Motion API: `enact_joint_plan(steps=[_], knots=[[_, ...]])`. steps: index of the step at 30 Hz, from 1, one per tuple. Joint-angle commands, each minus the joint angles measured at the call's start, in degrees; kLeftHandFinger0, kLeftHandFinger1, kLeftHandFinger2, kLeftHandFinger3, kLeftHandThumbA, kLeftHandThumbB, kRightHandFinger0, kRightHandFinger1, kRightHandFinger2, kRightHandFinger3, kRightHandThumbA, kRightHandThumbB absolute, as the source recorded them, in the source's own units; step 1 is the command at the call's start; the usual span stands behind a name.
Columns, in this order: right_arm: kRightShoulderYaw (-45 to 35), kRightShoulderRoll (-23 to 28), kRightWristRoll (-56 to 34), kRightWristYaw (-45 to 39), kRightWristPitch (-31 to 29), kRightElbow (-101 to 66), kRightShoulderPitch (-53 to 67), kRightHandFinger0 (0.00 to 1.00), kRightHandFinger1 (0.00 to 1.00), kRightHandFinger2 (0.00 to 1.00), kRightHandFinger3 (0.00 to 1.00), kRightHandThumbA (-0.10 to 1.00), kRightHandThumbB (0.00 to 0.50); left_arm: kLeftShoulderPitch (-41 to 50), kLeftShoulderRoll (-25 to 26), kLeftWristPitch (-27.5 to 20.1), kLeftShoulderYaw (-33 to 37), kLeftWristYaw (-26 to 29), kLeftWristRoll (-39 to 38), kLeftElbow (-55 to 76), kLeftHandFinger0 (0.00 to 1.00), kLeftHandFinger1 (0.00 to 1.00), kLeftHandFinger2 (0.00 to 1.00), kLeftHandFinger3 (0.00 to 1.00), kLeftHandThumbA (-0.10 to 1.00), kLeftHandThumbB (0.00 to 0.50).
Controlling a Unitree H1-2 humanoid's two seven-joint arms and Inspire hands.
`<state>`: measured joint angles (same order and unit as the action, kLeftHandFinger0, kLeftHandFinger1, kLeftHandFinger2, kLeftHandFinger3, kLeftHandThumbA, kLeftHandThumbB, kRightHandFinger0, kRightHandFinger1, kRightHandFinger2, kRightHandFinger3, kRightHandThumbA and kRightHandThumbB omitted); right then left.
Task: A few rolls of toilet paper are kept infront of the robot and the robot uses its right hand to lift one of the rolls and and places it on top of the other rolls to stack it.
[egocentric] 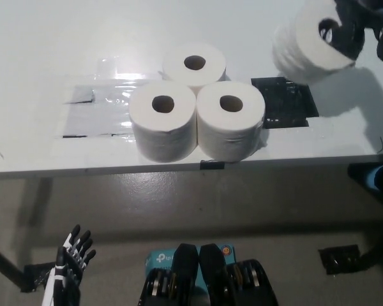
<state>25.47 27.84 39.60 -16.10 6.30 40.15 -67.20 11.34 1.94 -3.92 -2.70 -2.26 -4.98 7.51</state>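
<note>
A white table [64, 44] is filling the upper half of the frame, light glaring off clear plastic sheeting [105, 102] at its left. A black patch [284, 102] is showing centre-right. Grey floor [179, 204] is seen below.

Three white rolls [195, 105] clustered upright; fourth roll [309, 44] tilted above table
</note>
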Motion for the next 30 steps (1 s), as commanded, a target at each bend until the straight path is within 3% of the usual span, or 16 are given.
enact_joint_plan(steps=[1, 4, 8, 15, 20, 22, 25, 28, 30], knots=[[-2.5, 1.7, 0.2, 0.0, 2.2, -6.1, -3.9, 0.03, 0.41, 0.71, 0.55, 0.43, 0.031, 0.9, 0.0, -2.1, 0.0, 0.0, 0.3, 0.7, 1.0, 1.0, 1.0, 1.0, 1.0, 0.23], [-1.6, 0.7, 1.0, -2.7, 3.3, -8.2, -6.1, 0.01, 0.38, 0.68, 0.74, 0.44, 0.037, 1.0, 0.0, -1.7, -0.3, 0.2, 0.2, 1.0, 1.0, 1.0, 1.0, 1.0, 1.0, 0.226], [-0.4, -0.7, 2.4, -5.0, 5.1, -11.0, -7.5, 0.0, 0.37, 0.68, 0.76, 0.43, 0.046, 1.4, 0.1, -2.0, -0.1, 0.0, 0.4, 0.9, 1.0, 1.0, 1.0, 1.0, 1.0, 0.21], [1.4, -3.3, 3.4, -8.0, 6.6, -14.9, -8.1, 0.0, 0.29, 0.6, 0.6, 0.39, 0.068, 1.4, 0.1, -2.1, 0.1, -0.1, 0.5, 0.8, 1.0, 1.0, 1.0, 1.0, 1.0, 0.217], [3.1, -5.3, 4.1, -9.8, 6.3, -15.2, -8.2, 0.0, 0.28, 0.58, 0.56, 0.4, 0.072, 1.4, 0.2, -2.3, 0.0, -0.2, 0.3, 0.9, 1.0, 1.0, 1.0, 1.0, 1.0, 0.195], [4.2, -6.3, 4.7, -10.6, 6.1, -14.9, -8.5, 0.0, 0.17, 0.42, 0.38, 0.41, 0.074, 1.3, 0.1, -2.6, -0.1, -0.1, 0.5, 0.8, 1.0, 1.0, 1.0, 1.0, 1.0, 0.202], [5.4, -7.6, 5.2, -11.0, 5.8, -14.5, -8.3, 0.0, 0.06, 0.32, 0.24, 0.38, 0.075, 1.2, 0.3, -2.7, 0.0, -0.2, 0.6, 0.8, 1.0, 1.0, 1.0, 1.0, 1.0, 0.228], [6.0, -8.6, 5.4, -10.8, 5.5, -13.4, -8.1, 0.0, 0.07, 0.3, 0.26, 0.37, 0.073, 1.2, 0.3, -2.5, 0.0, -0.3, 0.6, 1.0, 1.0, 1.0, 1.0, 1.0, 1.0, 0.228], [6.7, -9.2, 5.8, -11.2, 5.8, -13.0, -8.1, 0.0, 0.01, 0.2, 0.39, 0.37, 0.074, 1.2, 0.3, -2.8, 0.0, -0.3, 0.6, 1.0, 1.0, 1.0, 1.0, 1.0, 1.0, 0.218]])
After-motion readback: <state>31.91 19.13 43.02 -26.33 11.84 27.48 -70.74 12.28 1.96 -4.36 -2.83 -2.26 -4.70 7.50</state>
